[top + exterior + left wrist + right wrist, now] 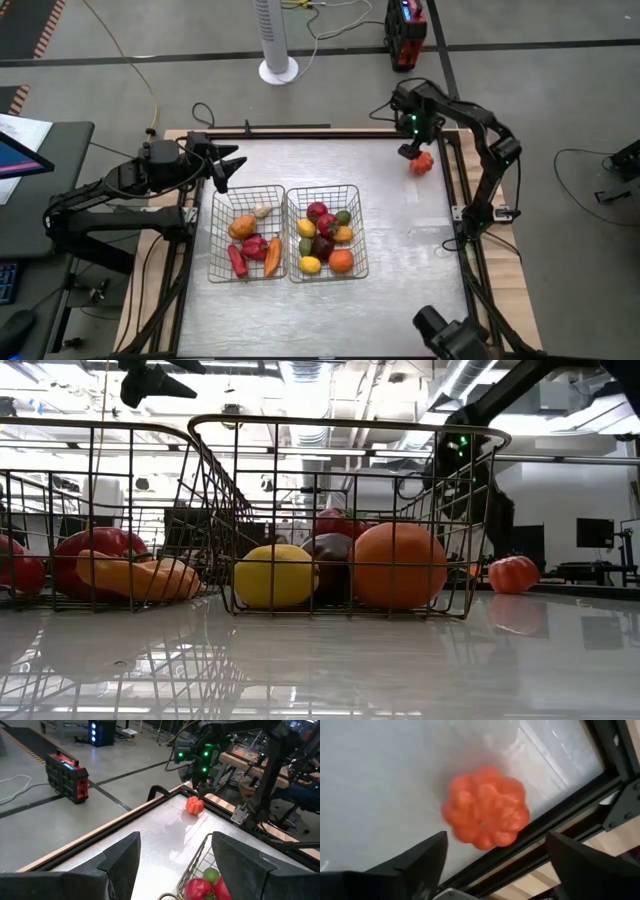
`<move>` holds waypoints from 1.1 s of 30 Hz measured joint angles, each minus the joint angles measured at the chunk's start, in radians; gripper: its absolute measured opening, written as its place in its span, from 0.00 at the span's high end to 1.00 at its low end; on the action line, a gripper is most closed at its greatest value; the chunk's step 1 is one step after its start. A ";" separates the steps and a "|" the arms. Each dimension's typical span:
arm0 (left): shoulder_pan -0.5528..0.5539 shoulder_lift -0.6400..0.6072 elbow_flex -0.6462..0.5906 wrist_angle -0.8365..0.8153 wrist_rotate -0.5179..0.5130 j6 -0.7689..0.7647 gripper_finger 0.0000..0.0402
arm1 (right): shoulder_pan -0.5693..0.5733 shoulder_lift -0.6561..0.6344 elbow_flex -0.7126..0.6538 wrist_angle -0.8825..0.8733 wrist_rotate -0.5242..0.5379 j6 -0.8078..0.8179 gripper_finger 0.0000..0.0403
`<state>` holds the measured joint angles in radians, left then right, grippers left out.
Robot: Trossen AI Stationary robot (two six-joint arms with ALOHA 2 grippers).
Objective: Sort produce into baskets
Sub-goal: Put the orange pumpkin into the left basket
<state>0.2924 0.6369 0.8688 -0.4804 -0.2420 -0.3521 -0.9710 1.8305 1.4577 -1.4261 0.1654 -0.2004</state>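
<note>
Arms first: the right arm reaches to the far right corner of the table (400,230), elbow bent back along the table's right edge, wrist pointed down. The right gripper (412,152) hangs just above a small ribbed orange pumpkin (486,807) that sits on the table surface near the dark edge rail. Its jaws are spread wide, one finger either side of the pumpkin in the wrist view, not touching it as far as I can see. The left arm sits at the far left side, stretched level, with the left gripper (222,166) held above the table just behind the left basket (214,238); its jaws are apart with nothing between them.

Left basket holds red peppers, a carrot, an orange piece and a whitish bulb. The right basket (359,235) holds red, green, yellow and orange round pieces plus a dark one.

Hard to make out: in the low view the wire grids cover most of the produce, and the right gripper is half hidden behind the right basket's wall. The pumpkin is blurry in the right wrist view.
</note>
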 joint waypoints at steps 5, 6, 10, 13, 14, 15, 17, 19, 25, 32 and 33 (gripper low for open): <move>0.000 0.000 0.000 0.000 0.001 -0.009 0.42 | -0.029 0.024 -0.028 0.035 0.008 -0.001 0.03; 0.000 0.000 0.000 0.000 0.000 -0.009 0.42 | -0.029 0.032 -0.034 0.040 0.007 -0.007 0.04; 0.000 0.000 0.000 0.000 0.000 -0.015 0.42 | -0.022 0.066 -0.073 0.058 -0.015 -0.028 0.02; 0.000 0.000 0.000 0.000 0.007 -0.030 0.42 | -0.006 0.093 -0.114 0.047 0.005 -0.034 0.01; 0.000 0.000 0.000 0.000 0.013 -0.035 0.42 | -0.003 0.104 -0.124 0.039 0.012 -0.034 0.02; 0.000 0.000 0.000 0.000 0.019 -0.038 0.42 | -0.004 0.115 -0.130 0.038 0.019 -0.034 0.02; 0.000 0.000 0.000 0.000 0.021 -0.044 0.42 | 0.001 0.123 -0.142 0.049 0.023 -0.034 0.03; 0.000 0.000 0.000 0.000 0.021 -0.045 0.42 | 0.002 0.129 -0.147 0.050 0.030 -0.037 0.04; 0.000 0.000 0.000 0.000 0.018 -0.038 0.42 | 0.010 0.125 -0.123 0.041 0.021 -0.045 0.05; 0.000 0.000 0.000 0.000 0.002 0.004 0.42 | 0.060 0.092 -0.054 0.052 -0.069 -0.061 0.11; 0.000 0.000 0.000 0.000 -0.002 0.008 0.42 | 0.069 0.086 -0.043 0.055 -0.089 -0.062 0.12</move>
<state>0.2924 0.6369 0.8688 -0.4801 -0.2436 -0.3439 -0.9015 1.9163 1.4144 -1.3716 0.0759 -0.2627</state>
